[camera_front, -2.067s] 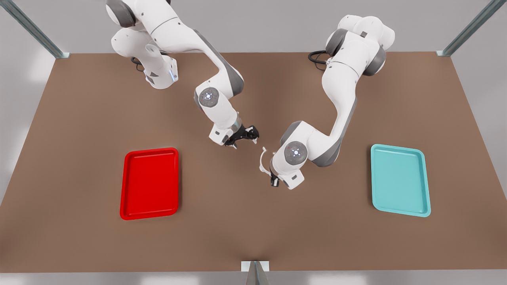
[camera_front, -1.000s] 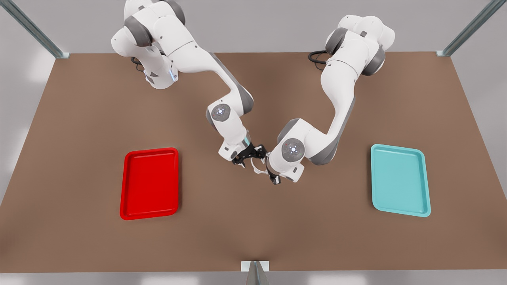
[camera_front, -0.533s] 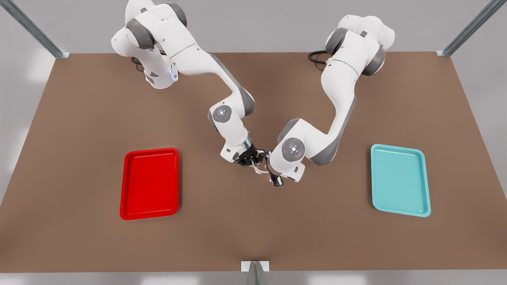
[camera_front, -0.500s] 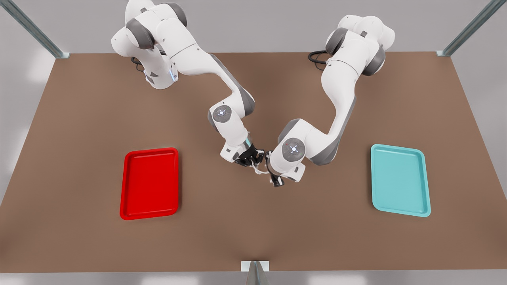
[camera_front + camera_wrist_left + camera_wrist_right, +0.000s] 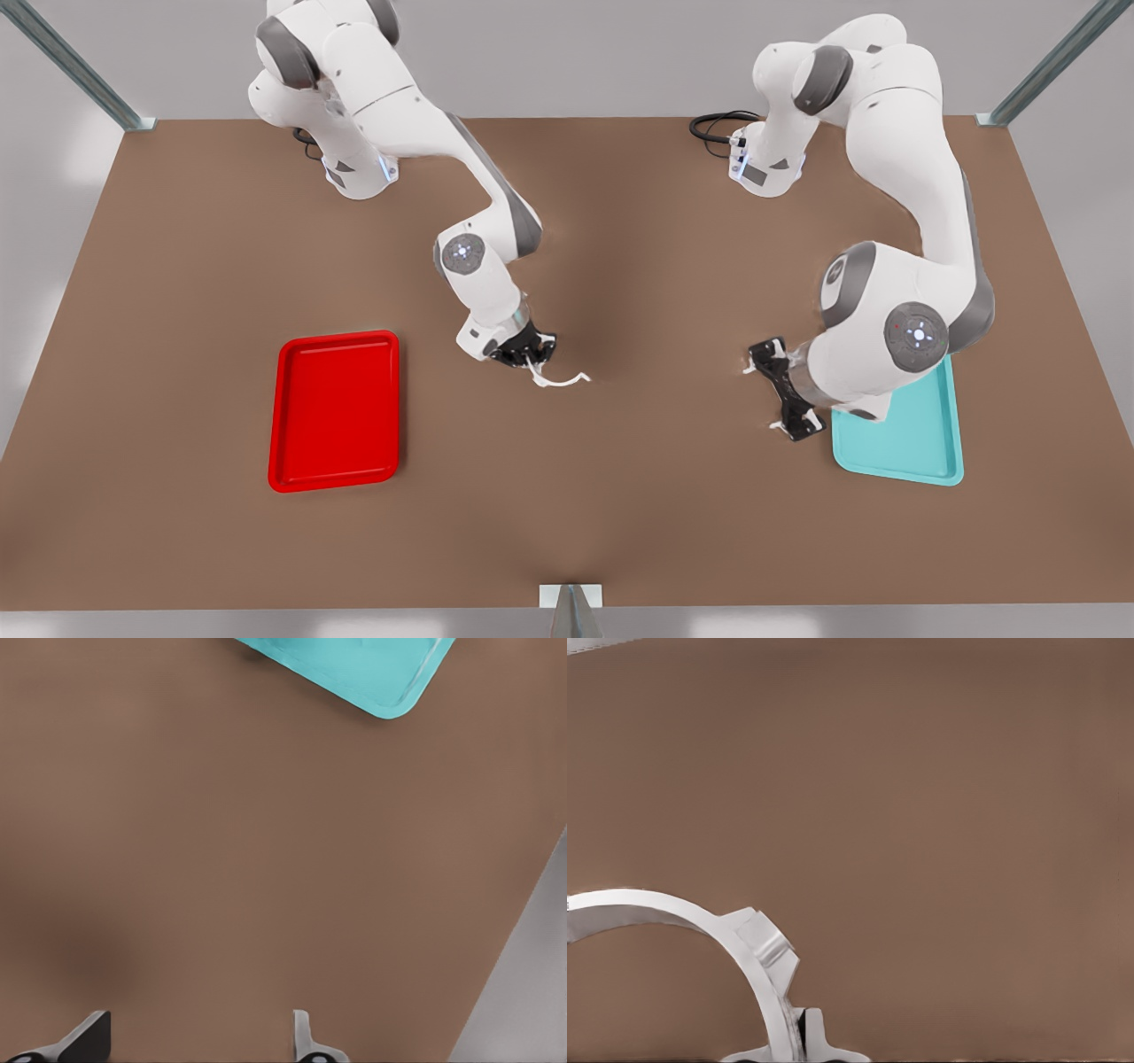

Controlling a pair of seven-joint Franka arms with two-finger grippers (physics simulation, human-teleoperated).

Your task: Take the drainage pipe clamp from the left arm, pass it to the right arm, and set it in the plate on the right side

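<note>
I have the drainage pipe clamp [image 5: 560,379] pinched in my right gripper [image 5: 530,357]; left gripper [image 5: 780,400] spread, empty; red plate [image 5: 335,410], at nine o'clock of the clamp, awaits.

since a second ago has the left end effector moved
Yes. The left end effector has pulled away from the clamp, toward the front view's right, and is now open beside the teal tray.

Even, bright overhead light casts soft, blurred shadows on the brown table [image 5: 620,496]; no glare.
</note>
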